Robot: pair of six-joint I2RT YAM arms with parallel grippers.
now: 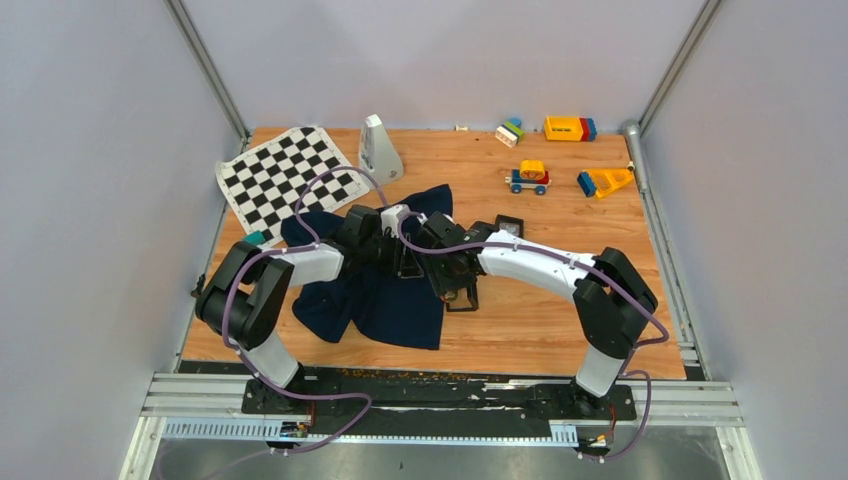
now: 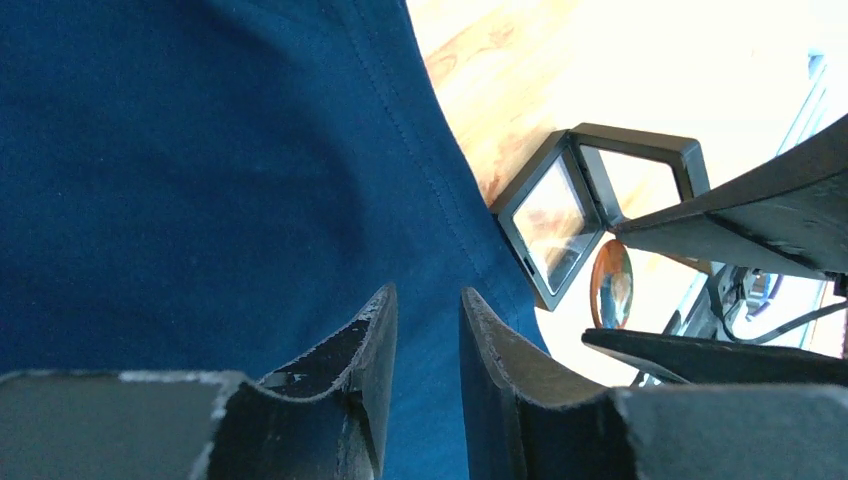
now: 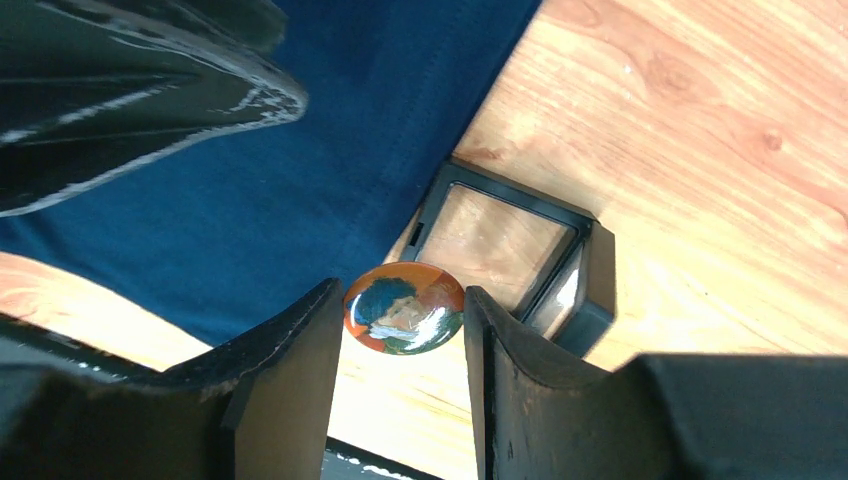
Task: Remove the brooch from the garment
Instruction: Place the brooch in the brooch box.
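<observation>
Low in the frame, the right gripper (image 3: 403, 300) pinched the round brooch (image 3: 403, 310), near the blue garment (image 3: 300, 180). The left gripper (image 2: 425, 300) stood a little open, empty.

Left end effector (image 2: 425, 330) slightly parted; right end effector (image 3: 403, 320) clamped, close beside left.

Round glossy orange-and-teal brooch (image 3: 404, 308) between right jaws, off the crumpled navy garment (image 1: 385, 305).
</observation>
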